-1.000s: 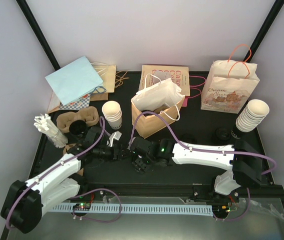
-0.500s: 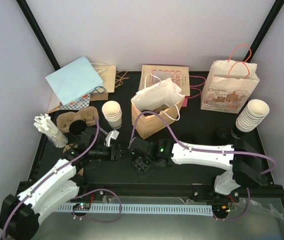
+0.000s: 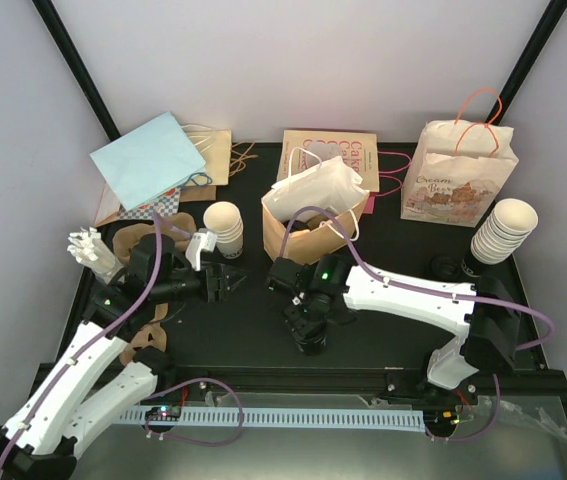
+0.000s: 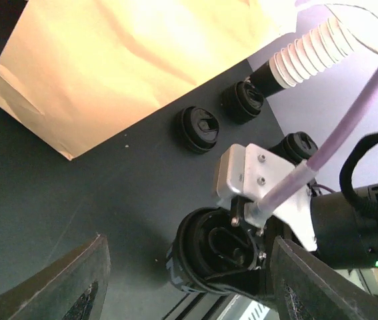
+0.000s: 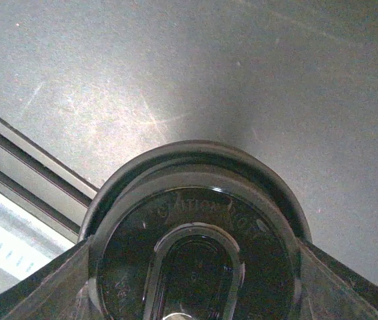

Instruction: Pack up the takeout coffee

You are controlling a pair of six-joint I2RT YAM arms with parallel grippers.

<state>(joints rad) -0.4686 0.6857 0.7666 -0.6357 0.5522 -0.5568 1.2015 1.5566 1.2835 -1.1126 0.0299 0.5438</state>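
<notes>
- A round black plastic lid (image 5: 192, 260) is gripped by the right hand (image 3: 309, 336), with a finger (image 5: 42, 297) pressed against each side of its rim.
- The lid is seen to be glossy, with a raised outer ring, a flat inner disc and a slot-shaped recess with rounded ends at its centre. Faint embossed lettering curves above the recess and cannot be read in full.
- The lid is held low over the matte black bench (image 3: 233, 345), near the front edge. It is in front of the open brown kraft paper bag (image 3: 318, 240) and apart from it. It does not touch the bench.
- Whether a cup sits under the lid cannot be told, since what lies below is covered by the lid and the hand.
- The left hand (image 3: 231, 280) is spread wide, with nothing between its fingers. It is pointed towards the right hand and stands apart from it.
- A stack of nested cream paper cups (image 3: 225, 228) is seen just behind the left hand, to the left of the bag.
- Loose black lids (image 4: 199, 127) are seen lying on the bench just past the bag's corner in the left wrist view.
</notes>
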